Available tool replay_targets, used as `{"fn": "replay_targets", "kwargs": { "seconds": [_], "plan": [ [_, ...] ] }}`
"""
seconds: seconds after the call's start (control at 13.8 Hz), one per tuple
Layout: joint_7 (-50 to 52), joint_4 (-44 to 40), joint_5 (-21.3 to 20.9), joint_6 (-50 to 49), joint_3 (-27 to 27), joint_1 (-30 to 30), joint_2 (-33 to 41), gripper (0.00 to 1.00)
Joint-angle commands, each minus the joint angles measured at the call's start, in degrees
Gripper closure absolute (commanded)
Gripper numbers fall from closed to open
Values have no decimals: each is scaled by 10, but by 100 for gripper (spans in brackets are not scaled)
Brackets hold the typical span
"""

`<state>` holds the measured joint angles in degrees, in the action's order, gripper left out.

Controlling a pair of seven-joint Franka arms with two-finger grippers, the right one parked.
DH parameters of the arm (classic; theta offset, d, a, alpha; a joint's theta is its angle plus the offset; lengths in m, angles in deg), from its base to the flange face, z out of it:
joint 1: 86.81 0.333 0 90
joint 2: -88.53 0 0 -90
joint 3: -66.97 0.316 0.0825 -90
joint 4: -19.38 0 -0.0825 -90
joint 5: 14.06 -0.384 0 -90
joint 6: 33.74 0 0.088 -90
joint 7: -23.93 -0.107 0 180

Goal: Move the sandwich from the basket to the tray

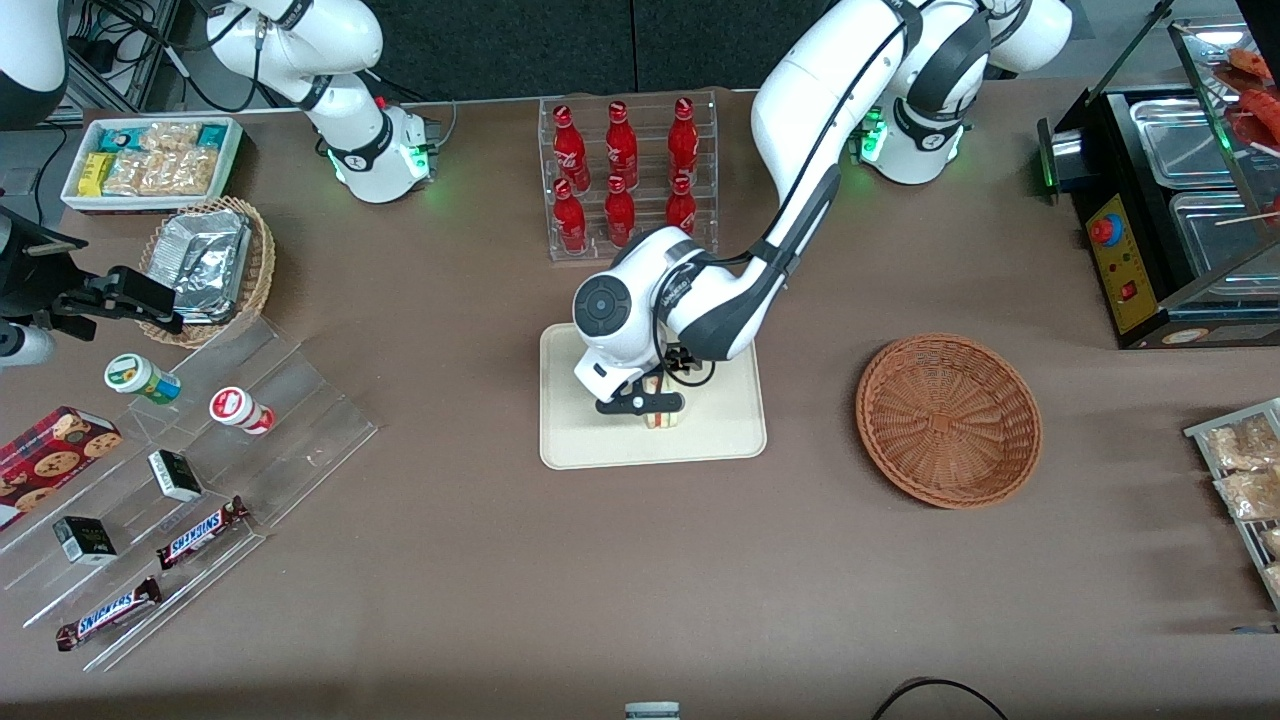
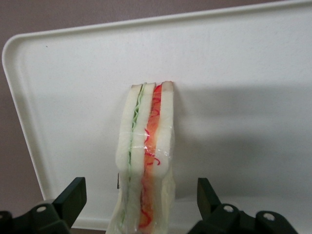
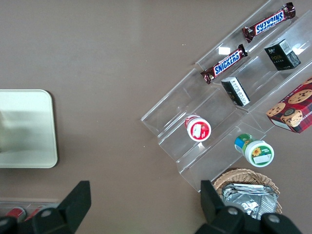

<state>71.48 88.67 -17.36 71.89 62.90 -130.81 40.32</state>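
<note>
The sandwich stands on its edge on the cream tray, near the tray's middle. It is a wrapped wedge of pale bread with green and red-orange filling, resting on the tray's floor. My left gripper hovers directly over it and is open. Its black fingers flank the sandwich with a clear gap on each side. The reddish-brown wicker basket lies empty beside the tray, toward the working arm's end. An edge of the tray shows in the right wrist view.
A clear rack of red bottles stands farther from the front camera than the tray. Toward the parked arm's end are a stepped acrylic shelf with snacks, a tan foil-filled basket and a white snack box. A food warmer sits at the working arm's end.
</note>
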Motion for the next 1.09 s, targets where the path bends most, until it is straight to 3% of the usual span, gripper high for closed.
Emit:
{"fn": "replay_targets", "kwargs": {
  "seconds": [0.0, 0.29, 1.02],
  "plan": [
    [11, -5, 0, -48, 9, -3, 39, 0],
    [9, 10, 2, -98, 10, 39, 101, 0],
    [-76, 153, 14, -109, 10, 217, 247, 0]
  ]
}}
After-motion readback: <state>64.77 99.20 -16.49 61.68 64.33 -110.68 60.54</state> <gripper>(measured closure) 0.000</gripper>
